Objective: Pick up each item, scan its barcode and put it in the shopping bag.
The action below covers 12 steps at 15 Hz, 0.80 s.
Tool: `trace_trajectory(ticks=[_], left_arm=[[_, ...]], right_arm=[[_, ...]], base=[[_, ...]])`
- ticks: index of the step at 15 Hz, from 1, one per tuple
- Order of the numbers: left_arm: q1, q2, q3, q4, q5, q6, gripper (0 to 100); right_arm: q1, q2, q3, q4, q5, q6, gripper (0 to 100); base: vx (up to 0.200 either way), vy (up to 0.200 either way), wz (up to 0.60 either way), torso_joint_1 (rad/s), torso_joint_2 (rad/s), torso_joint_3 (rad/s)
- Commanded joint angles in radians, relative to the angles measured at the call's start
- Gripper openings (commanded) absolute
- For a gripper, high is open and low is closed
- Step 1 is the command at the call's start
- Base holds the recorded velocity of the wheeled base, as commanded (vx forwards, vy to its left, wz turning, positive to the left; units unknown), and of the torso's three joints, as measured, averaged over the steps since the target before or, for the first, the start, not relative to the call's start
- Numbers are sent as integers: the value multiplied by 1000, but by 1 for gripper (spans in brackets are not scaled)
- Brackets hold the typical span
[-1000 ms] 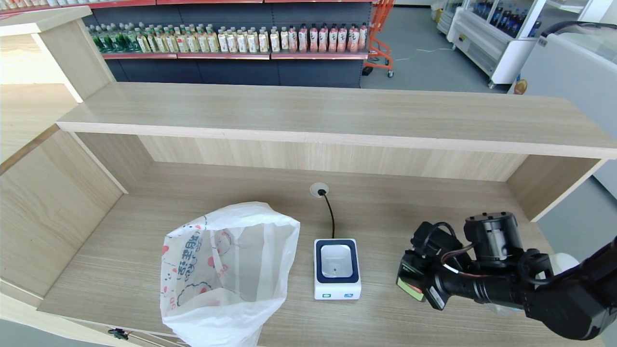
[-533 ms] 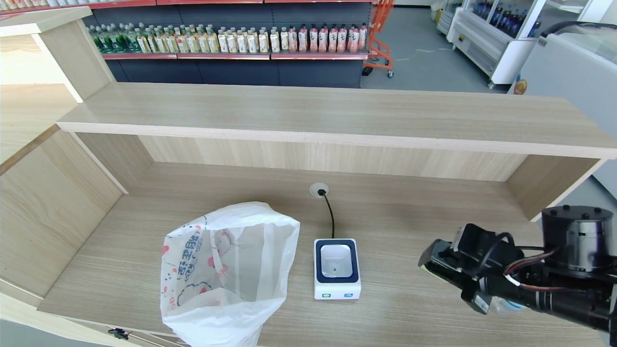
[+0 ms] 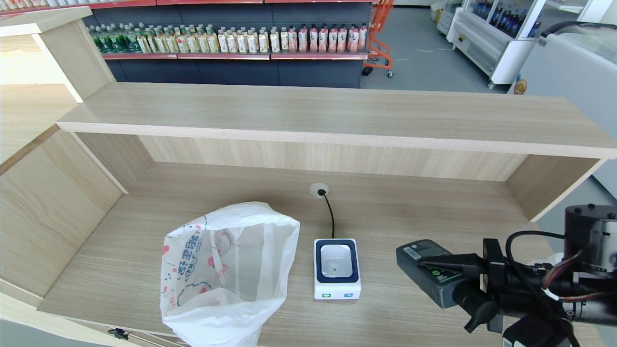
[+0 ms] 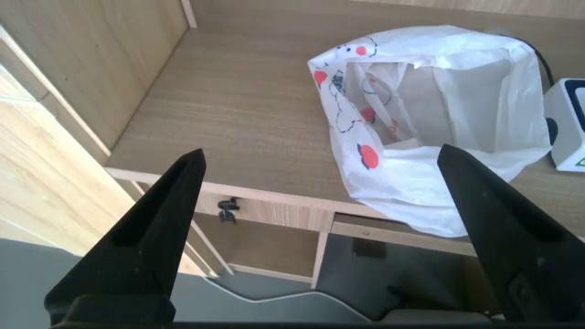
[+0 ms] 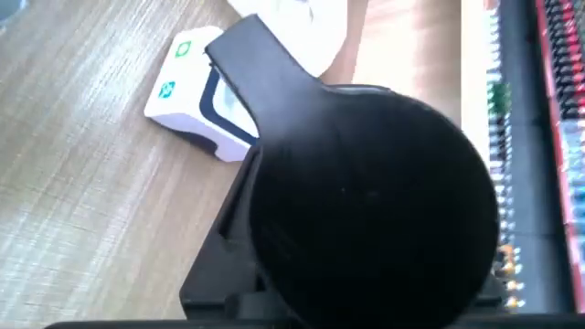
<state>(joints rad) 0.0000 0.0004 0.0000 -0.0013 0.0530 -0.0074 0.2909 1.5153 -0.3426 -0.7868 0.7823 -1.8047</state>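
Within right hand [image 3: 426,268], dark box [image 3: 430,286]

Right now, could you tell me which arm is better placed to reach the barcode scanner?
Probably right: the right gripper hangs beside the barcode scanner, while the shopping bag stands between it and the open left gripper.

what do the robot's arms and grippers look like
The left gripper has two plain black fingers, broad at the base and tapering to blunt tips. The right arm is mostly black, with a round joint housing in black and silver metal. Black cables loop over its wrist, beside thin red and white wires.
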Motion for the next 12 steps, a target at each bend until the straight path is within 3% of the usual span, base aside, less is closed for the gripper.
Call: trace_trajectory(ticks=[1, 3, 5, 7, 12], left_arm=[[0, 0, 0, 0, 1, 0, 100], [0, 0, 0, 0, 1, 0, 100], [0, 0, 0, 0, 1, 0, 100], [0, 0, 0, 0, 1, 0, 100], [0, 0, 0, 0, 1, 0, 100]], right_arm=[[-9, 115, -24, -23, 54, -163, 0], [14, 224, -55, -61, 78, -383, 0], [96, 298, -81, -65, 112, -516, 0], [192, 393, -153, -66, 218, -628, 0], [260, 485, -265, -68, 236, -697, 0]], base=[[0, 0, 0, 0, 0, 0], [0, 0, 0, 0, 0, 0], [0, 0, 0, 0, 0, 0], [0, 0, 0, 0, 0, 0], [0, 0, 0, 0, 0, 0]])
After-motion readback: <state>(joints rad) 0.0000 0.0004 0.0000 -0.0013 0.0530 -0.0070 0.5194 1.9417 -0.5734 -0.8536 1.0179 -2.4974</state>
